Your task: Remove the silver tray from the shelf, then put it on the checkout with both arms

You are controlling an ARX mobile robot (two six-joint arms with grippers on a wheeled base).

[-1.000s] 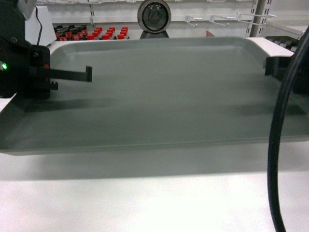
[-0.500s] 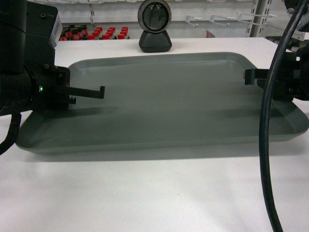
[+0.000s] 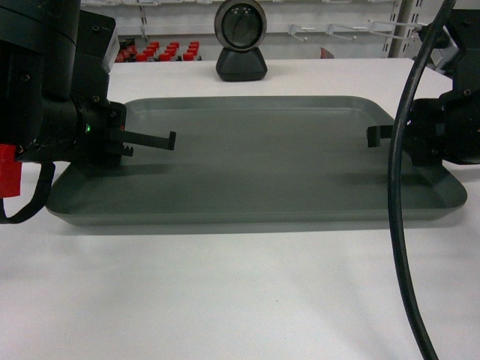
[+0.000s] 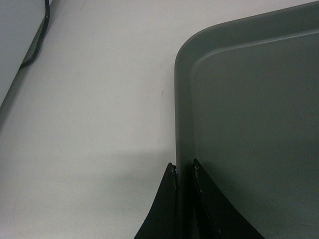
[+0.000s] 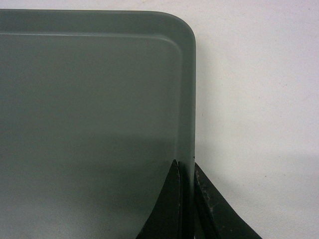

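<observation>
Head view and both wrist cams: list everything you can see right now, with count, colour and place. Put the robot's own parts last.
tray: one, dull grey-green, flat on the table, held at both short ends
table: one, white, under the tray, filling the foreground
scanner: one, black with silver ring, on the table behind the tray
bottles: a row, red caps, back left beyond the table; count unclear
shelf hooks: several, white, back wall, upper right
cable: one, black, hanging at right in front of the tray
left hand: black, clamped on the tray's left rim
right hand: black, clamped on the tray's right rim
</observation>
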